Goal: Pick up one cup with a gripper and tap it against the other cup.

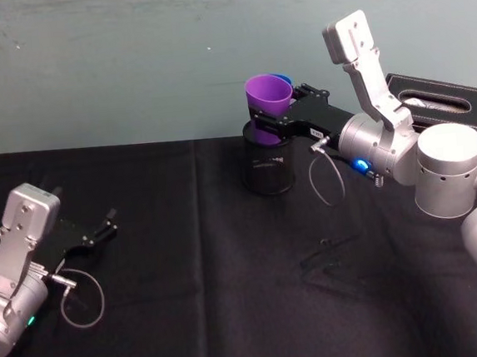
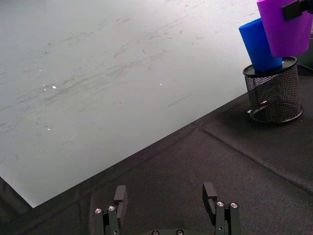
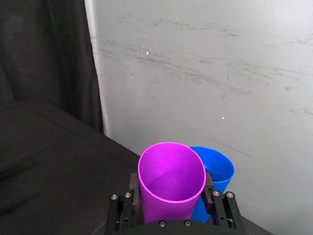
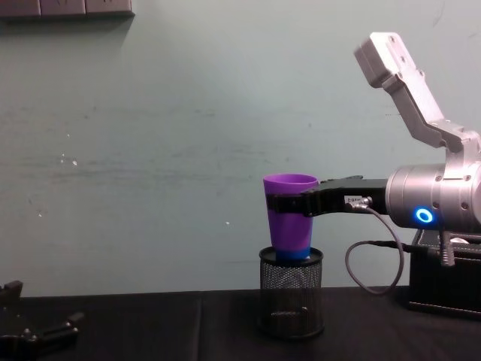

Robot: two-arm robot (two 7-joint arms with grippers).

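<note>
Clearly the tap itself is the step in hand. The right pincer (image 4: 289, 203) pinches the purple cup (image 4: 291, 210) across its body, holding it upright in the air just above the rim of the black mesh pen holder (image 4: 291, 293). The holder stands at the back of the worktop (image 1: 230, 271), close to the wall. The blue cup (image 2: 259, 46) stands on top of that upturned holder. From the left wrist view the two cups sit side by side, but whether they already touch I cannot tell.

To do it well, I judge the move should be a short, gentle sideways nudge that brings wall to wall. The grip should stay firm so the smooth tumbler does not twist. The purple base should stay clear of the holder's rim, since catching it could drag or tip the light holder. The blue cup looks loose on the holder and may rock away, so a light touch suffices.

The left pincer (image 2: 166, 193) hovers just over the worktop at the left, fingers spread, holding nothing.

As for writing, a small white label (image 4: 352, 200) sits on the right pincer's body, but its text is too small to read. Both cups are plain.
</note>
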